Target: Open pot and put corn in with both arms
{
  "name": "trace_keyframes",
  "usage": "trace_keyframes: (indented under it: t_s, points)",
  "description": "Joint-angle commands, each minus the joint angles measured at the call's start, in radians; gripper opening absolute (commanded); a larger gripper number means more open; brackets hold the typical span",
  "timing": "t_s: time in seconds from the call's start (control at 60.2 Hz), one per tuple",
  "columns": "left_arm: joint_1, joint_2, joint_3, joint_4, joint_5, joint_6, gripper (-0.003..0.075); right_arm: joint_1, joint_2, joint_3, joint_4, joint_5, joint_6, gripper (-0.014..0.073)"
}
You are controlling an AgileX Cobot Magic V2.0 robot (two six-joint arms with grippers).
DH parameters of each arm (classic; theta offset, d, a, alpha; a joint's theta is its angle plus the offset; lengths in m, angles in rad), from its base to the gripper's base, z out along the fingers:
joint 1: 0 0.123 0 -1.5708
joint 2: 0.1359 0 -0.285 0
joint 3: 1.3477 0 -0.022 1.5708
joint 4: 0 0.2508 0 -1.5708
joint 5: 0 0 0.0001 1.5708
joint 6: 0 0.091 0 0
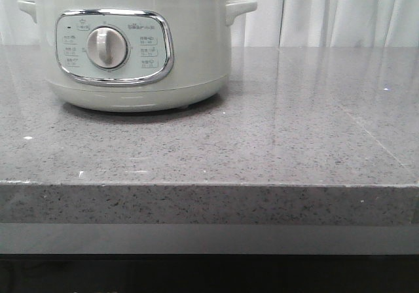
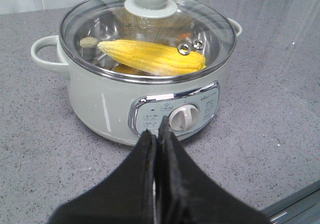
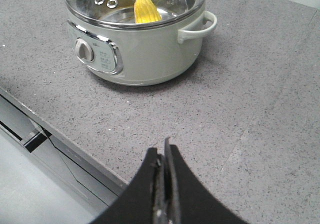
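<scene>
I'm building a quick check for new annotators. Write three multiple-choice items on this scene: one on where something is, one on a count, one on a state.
1. Where is the corn?
A. On the counter beside the pot
B. Inside the pot, under the glass lid
C. In the right claw

2. How many round dials does the pot's control panel have?
A. One
B. Two
C. Three

3. How are both claws?
A. Open wide
B. Shut on the corn
C. Shut and empty

Answers: B, the cob shows through the lid of the pot. A, one dial shows. C, left claw and right claw have fingers pressed together.

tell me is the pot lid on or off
On. The glass lid sits flat on the pot rim, with the corn visible beneath it.
</scene>
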Motion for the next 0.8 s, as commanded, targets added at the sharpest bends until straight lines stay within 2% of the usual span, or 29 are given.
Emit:
trace_keyframes:
  t_s: [0.0, 0.232, 0.382, 0.548, 0.747, 0.78]
  points:
    - [0.020, -0.027, 0.006, 0.011, -0.117, -0.008, -0.0020, -0.004, 0.001, -0.025, 0.011, -0.073, -0.010, -0.0069]
    - [0.221, -0.263, 0.293, 0.020, -0.335, -0.008, -0.0020, -0.004, 0.001, -0.025, 0.011, -0.073, -0.010, -0.0069]
    - [0.334, -0.436, 0.481, 0.014, -0.403, -0.008, -0.0020, -0.004, 0.001, -0.025, 0.011, -0.073, -0.010, -0.0069]
    - [0.417, -0.600, 0.647, -0.022, -0.481, -0.008, -0.0020, -0.004, 0.001, -0.025, 0.011, -0.073, -0.010, -0.0069]
    - [0.457, -0.688, 0.780, -0.059, -0.610, -0.008, -0.0020, -0.004, 0.001, -0.025, 0.011, -0.073, -0.010, -0.0069]
    - [0.466, -0.695, 0.777, -0.059, -0.586, -0.008, -0.0020, -0.004, 0.001, -0.025, 0.011, -0.073, -0.010, -0.0069]
